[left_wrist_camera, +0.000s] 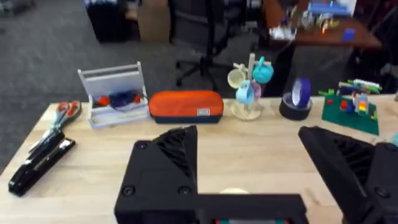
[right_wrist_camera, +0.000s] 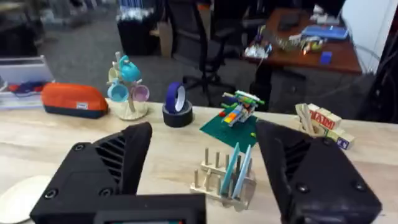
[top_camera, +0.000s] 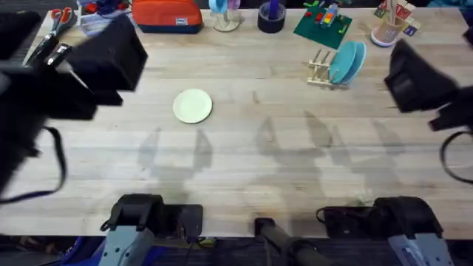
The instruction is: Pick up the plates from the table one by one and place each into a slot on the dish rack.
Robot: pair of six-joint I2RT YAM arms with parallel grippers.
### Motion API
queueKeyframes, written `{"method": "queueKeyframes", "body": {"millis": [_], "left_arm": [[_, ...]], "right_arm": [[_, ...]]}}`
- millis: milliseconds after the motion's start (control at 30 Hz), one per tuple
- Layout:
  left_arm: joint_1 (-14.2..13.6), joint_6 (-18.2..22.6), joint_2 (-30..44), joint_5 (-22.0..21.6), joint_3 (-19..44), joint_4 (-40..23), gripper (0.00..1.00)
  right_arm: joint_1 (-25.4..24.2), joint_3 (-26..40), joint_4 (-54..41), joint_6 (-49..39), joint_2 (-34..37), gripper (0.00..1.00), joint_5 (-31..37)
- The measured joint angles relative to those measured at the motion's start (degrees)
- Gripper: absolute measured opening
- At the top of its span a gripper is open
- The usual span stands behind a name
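Observation:
One pale cream plate lies flat on the table, left of centre. At the back right stands the wooden dish rack, and two teal plates sit upright in its slots. My left gripper is raised high over the table's left side, above and to the left of the cream plate. It is open and empty. My right gripper hovers to the right of the rack, also open and empty. The right wrist view looks at the rack, the teal plates and the cream plate's edge.
Along the back edge stand an orange pouch, a mug tree, a tape roll, a green baseplate with toy bricks and a cup of blocks. Scissors and a stapler lie at the back left.

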Motion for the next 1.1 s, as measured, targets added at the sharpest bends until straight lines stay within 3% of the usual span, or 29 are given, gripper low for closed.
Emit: {"method": "queueKeyframes", "body": {"millis": [567,833,1100], "left_arm": [[0.0,0.0,30.1,0.3,37.8,-31.0,0.992],[0.0,0.0,40.3,0.3,49.8,-42.8,0.992],[0.0,0.0,48.3,0.3,57.5,-53.7,0.993]], "right_arm": [[0.0,36.7,-26.9,0.0,29.3,0.992,-0.4],[0.0,52.5,-41.8,0.0,41.6,0.992,-0.4],[0.0,64.4,-53.3,0.0,52.2,0.992,-0.6]]}}
